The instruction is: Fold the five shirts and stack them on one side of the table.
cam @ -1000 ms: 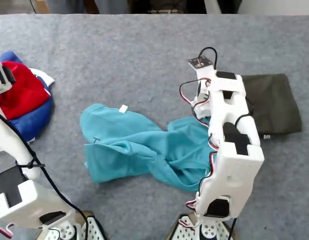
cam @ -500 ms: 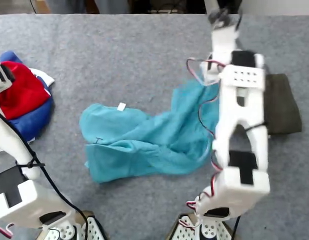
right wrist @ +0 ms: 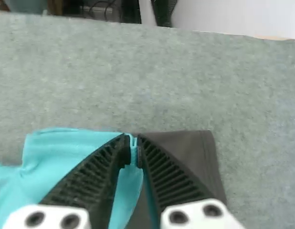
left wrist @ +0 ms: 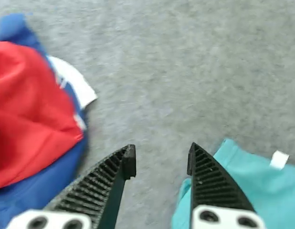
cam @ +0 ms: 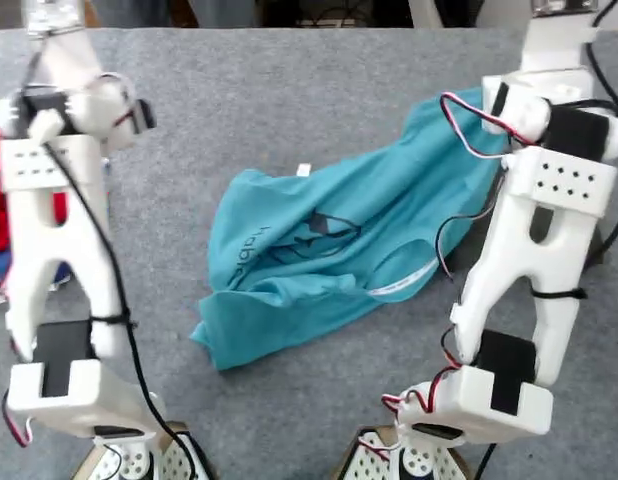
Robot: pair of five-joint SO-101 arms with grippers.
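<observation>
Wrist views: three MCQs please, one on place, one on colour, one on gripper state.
1. The red shirt lies:
A. on the blue shirt
B. on a dark shirt
C. in a gripper

2. The cloth in the right gripper is:
A. red
B. teal
C. white

3. The left gripper is:
A. open and empty
B. shut on cloth
C. shut and empty

Key:
1 A: blue cloth shows from under the red one in the left wrist view.
2 B: the teal shirt has its edge pinched in the jaws.
3 A: the grey table shows through the gap between its fingers.
</observation>
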